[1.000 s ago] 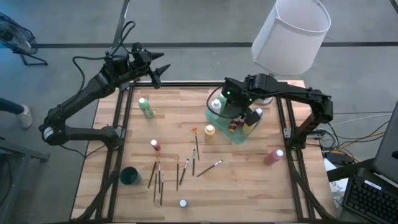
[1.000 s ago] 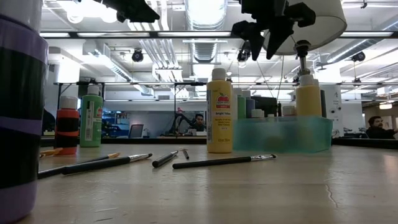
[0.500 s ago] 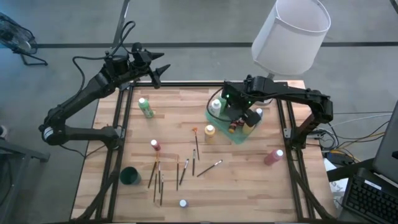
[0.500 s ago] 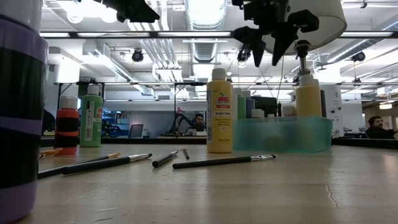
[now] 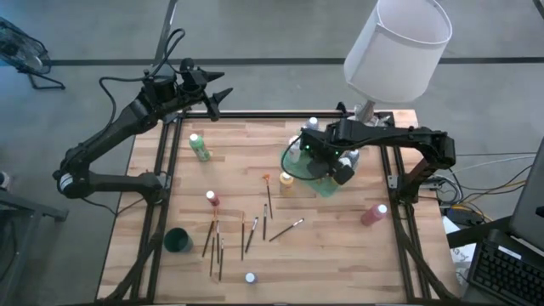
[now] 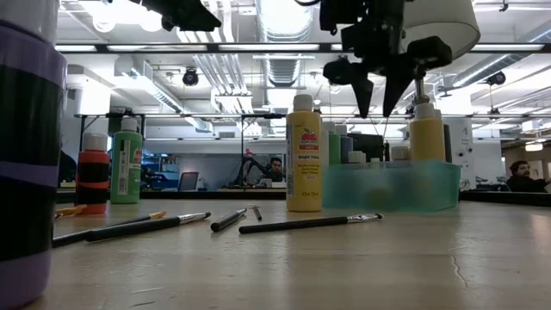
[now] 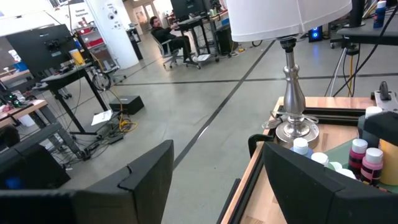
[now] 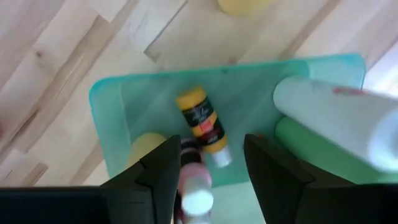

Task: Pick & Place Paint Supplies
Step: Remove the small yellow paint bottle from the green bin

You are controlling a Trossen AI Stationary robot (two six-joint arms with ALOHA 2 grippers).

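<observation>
Over the last second we see the right tool [image 5: 316, 158] stay over the green tray in the overhead view, and in the table-level view it has come lower, its two fingers now hanging spread and empty just above the bottles in the tray. Its wrist camera looks straight down between those parted fingers at a small orange-yellow bottle [image 8: 200, 122] lying on its side on the tray floor, with a pink bottle [image 8: 193, 186] right beside it and a large white-capped bottle [image 8: 336, 112] at the right edge of that frame. We read this as the arm reaching down toward the tray for a bottle, though it has yet to grip one. Plenty is left outside the tray: a yellow bottle [image 5: 287, 179] just left of it, a green bottle [image 5: 199, 146] at upper left, a red bottle [image 5: 212, 199] near centre, a pink one [image 5: 372, 214] at lower right, a white cap [image 5: 250, 278] at bottom centre, and the scattered brushes [image 5: 251, 234] on the surface. The left tool [image 5: 217, 96] waits released beyond the upper left corner of the surface.
</observation>
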